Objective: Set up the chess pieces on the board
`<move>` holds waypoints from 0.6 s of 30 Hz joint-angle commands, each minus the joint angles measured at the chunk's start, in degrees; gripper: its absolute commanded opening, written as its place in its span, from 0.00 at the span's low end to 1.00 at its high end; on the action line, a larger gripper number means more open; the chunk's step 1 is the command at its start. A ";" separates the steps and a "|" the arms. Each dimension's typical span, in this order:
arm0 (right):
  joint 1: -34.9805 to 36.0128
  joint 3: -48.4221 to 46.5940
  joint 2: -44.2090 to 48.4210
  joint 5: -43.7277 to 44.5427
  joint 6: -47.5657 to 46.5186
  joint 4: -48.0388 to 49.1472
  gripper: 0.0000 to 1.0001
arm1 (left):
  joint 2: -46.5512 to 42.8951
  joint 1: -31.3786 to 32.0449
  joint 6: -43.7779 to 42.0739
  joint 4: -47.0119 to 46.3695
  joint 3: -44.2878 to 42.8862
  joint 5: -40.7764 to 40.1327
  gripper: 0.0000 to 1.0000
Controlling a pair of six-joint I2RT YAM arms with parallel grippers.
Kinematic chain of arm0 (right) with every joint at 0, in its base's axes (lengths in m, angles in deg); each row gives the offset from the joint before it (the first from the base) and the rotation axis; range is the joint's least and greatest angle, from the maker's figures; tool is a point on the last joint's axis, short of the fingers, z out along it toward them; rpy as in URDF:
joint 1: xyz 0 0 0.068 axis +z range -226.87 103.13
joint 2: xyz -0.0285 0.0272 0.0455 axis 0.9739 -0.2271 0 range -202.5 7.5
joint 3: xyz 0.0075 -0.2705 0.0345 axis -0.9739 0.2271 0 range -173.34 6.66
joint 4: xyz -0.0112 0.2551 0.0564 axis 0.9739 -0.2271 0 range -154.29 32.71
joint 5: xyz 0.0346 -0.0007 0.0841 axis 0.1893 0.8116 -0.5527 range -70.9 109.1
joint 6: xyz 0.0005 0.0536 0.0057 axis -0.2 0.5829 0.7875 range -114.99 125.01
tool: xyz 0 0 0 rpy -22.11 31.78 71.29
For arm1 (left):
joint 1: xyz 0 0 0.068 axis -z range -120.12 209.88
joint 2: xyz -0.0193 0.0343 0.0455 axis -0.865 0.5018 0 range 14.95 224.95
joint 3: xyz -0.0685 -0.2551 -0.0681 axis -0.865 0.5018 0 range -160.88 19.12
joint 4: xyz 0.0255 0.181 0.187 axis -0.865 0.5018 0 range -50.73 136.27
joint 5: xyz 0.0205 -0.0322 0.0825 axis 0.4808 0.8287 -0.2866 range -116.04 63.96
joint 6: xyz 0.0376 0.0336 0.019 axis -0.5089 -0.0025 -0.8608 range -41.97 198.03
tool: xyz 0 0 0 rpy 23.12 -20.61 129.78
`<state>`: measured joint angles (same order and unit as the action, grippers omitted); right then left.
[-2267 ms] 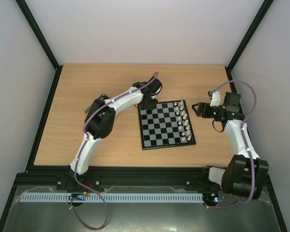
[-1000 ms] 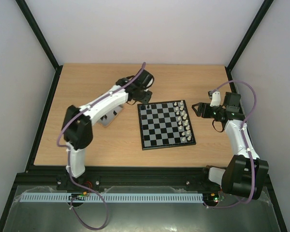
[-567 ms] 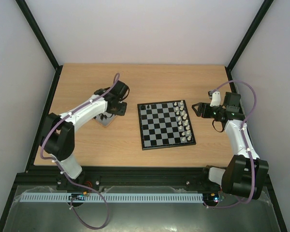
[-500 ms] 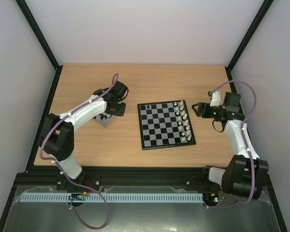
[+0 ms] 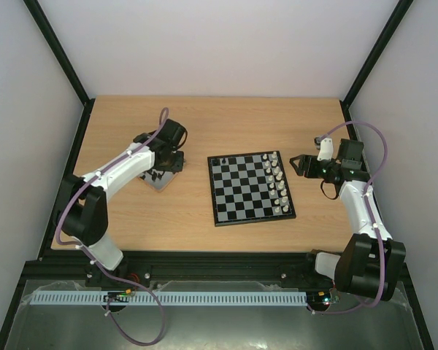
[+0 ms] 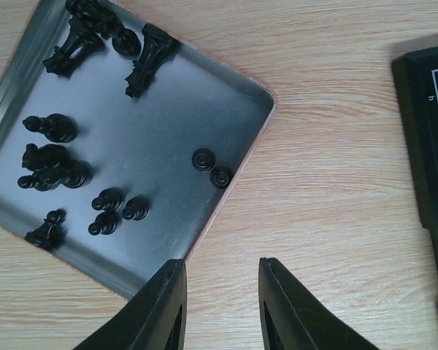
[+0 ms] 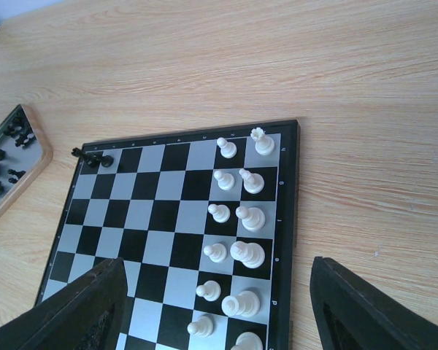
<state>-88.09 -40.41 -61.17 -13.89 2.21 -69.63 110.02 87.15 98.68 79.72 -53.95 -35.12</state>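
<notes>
Two grippers in view, both empty. Left gripper (image 6: 220,273): fingers parted a little, bare wood in the gap; hangs just beside the near rim of the grey metal tray (image 6: 168,124); height above the table (image 5: 277,117) not readable. Tray contents: a dozen or so black chess pieces (image 6: 55,173) — most standing upright toward the left half, two seen end-on as small rounds close to the right rim. Right gripper (image 5: 296,166): spread wide, nothing between the fingers; off the right edge of the board (image 5: 237,193), apart from it, pointed toward it. Board: flat on the table between the two arms; tray well to its left, not touching. White chess pieces (image 7: 250,216): upright in two files along the board's right side, one to a square; lowest ones cut by the edge of the right wrist view. Far-left corner of the board: small black shape (image 7: 93,157) — one piece or two, upright or tipped, cannot tell.
</notes>
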 commanded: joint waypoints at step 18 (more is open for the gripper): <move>0.24 -0.96 -1.13 -2.34 -1.32 -2.67 0.71 | 12.60 -5.99 2.79 -5.54 -5.26 4.59 0.25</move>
<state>-88.09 -40.41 -61.45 -14.57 1.70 -69.89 120.40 80.96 100.47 75.74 -56.58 -32.91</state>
